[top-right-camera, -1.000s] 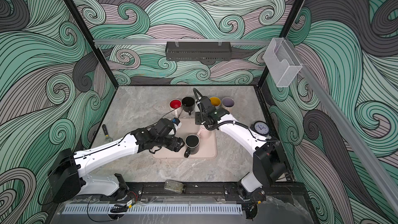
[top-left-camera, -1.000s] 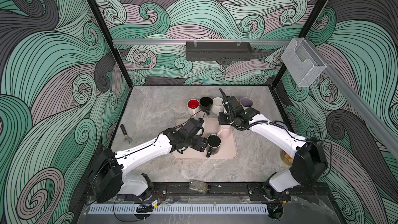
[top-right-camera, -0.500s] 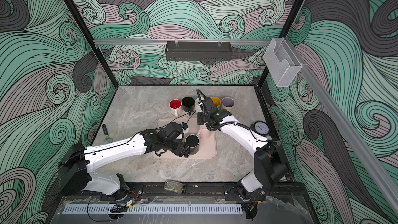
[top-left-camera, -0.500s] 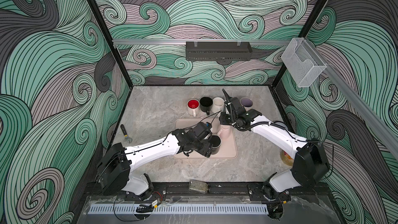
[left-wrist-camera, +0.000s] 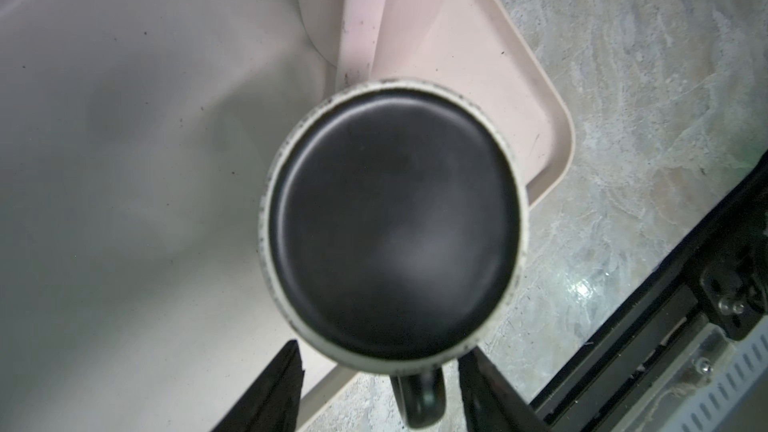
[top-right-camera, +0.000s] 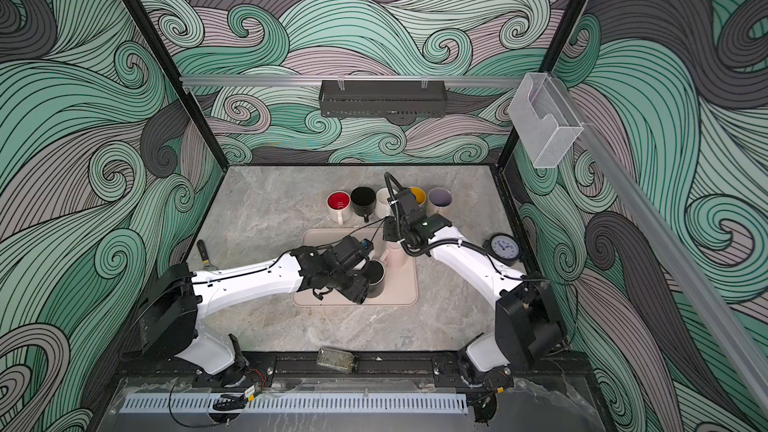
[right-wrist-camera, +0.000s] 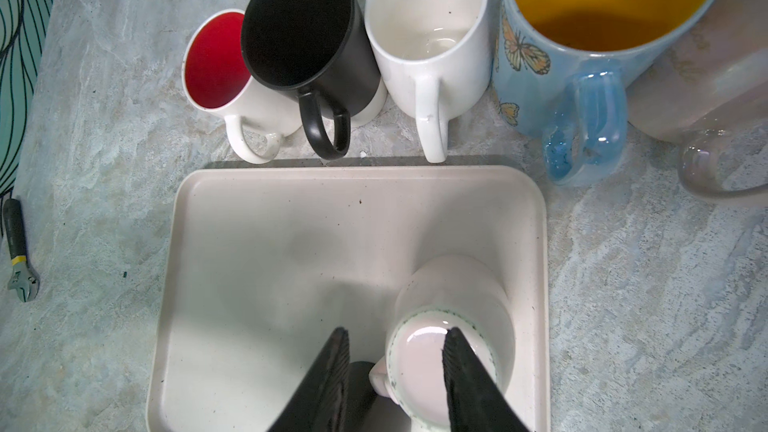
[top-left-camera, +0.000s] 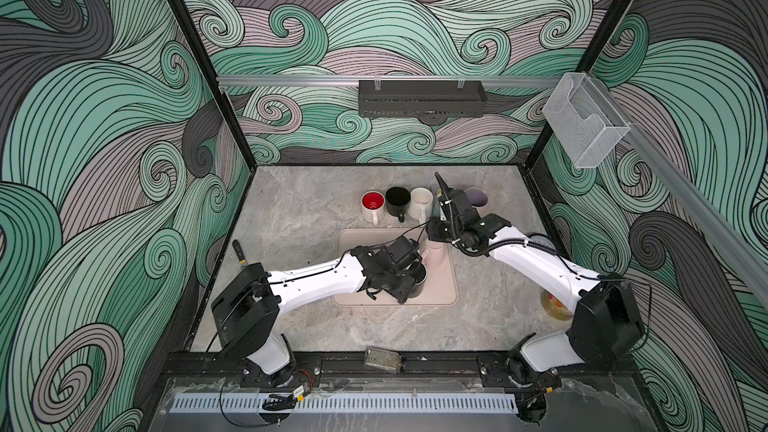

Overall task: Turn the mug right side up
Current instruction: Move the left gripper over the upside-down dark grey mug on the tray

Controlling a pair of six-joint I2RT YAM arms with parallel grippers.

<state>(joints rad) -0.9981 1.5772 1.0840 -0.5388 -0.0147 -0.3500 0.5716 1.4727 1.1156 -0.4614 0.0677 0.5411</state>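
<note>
Dark glazed mug (left-wrist-camera: 392, 218) sits upside down on the pale pink plastic tray (left-wrist-camera: 124, 139), toward the tray's near edge. Its flat matte base is ringed by a pale, speckled, unglazed foot. Left fingers (left-wrist-camera: 274, 401) stand apart, one on each side of the dark loop handle (left-wrist-camera: 419, 401), with a gap showing on both sides. Nothing is clamped yet, but it's a good line-up!

To do this well, I'd say they should close squarely on the handle, close to where it meets the wall: that glaze looks slick, and a rounded loop can swivel in a pinch. Then lift clear of the tray lip, roll the wrist half a turn and set down gently, since ceramic on hard plastic may skate or chip.

Just beside it, a pale pink ceramic mug (right-wrist-camera: 457, 297) also stands inverted on the tray. Right fingers (right-wrist-camera: 324, 388) hang apart over its base and handle side; whether they touch, I cannot tell. The grey marbled surface (left-wrist-camera: 623, 76) beneath looks smooth and hard.
</note>
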